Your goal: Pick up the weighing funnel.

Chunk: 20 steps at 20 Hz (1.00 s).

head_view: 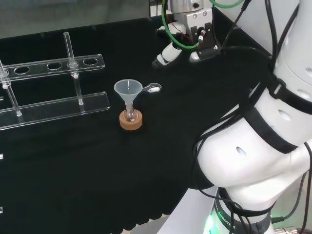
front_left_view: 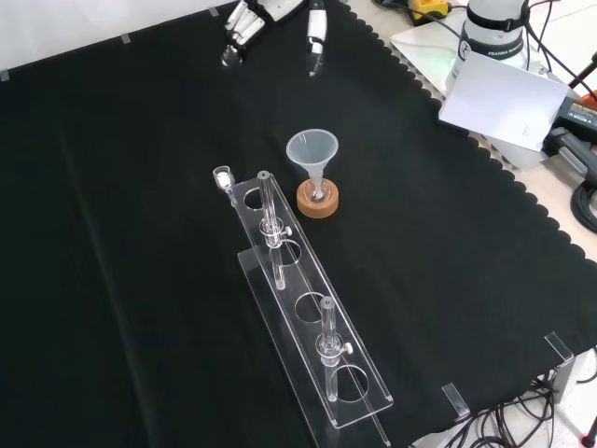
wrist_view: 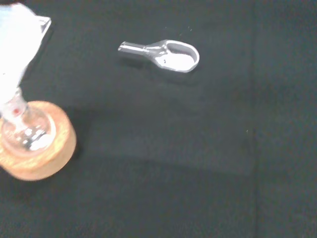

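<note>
Weighing funnel (head_view: 152, 88) lies flat on counter (head_view: 73, 170), head view centre, just right of funnel (head_view: 128, 89), stem toward it.
Hand (head_view: 168, 52) upper middle, well apart, fingers spread, empty.
Likely poised for descent; grasp not yet begun.

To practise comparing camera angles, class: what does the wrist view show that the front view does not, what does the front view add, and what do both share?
Wrist view: the weighing funnel close up, with its scoop bowl and short stem, lying free on the black cloth.
Front view: the hand, fingers straight, at the view's top, and a clear rack holding tubes.
Both: the weighing funnel, and the funnel in its flask on the cork ring.
</note>
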Each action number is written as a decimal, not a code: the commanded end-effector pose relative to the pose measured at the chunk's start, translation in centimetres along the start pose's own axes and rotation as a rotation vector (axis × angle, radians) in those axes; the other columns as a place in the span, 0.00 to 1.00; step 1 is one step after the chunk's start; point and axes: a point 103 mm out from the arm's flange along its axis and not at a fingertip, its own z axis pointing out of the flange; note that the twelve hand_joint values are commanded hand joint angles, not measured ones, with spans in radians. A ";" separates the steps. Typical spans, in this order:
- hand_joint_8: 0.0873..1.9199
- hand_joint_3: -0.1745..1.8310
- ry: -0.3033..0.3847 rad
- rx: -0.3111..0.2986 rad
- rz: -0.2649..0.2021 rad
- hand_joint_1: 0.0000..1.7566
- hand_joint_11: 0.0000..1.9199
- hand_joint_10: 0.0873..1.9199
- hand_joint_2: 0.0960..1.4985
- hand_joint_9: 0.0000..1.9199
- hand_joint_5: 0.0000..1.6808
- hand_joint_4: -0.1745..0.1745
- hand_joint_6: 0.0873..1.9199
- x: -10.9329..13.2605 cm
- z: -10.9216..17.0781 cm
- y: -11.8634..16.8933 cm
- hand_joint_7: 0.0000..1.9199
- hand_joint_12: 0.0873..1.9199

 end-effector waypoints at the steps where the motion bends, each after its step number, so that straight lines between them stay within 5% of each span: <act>1: 0.35 0.14 0.034 -0.021 0.005 0.38 0.18 0.32 0.52 0.27 0.19 0.34 0.00 -3.2 0.5 3.1 0.09 0.69; 12: 0.35 0.17 0.033 0.016 0.008 0.41 0.21 0.30 0.51 0.30 0.23 0.33 0.00 -3.8 3.2 7.7 0.14 0.68; 20: 0.35 0.18 -0.021 0.054 0.009 0.41 0.21 0.30 0.50 0.31 0.25 0.33 0.00 -2.0 5.4 11.0 0.16 0.68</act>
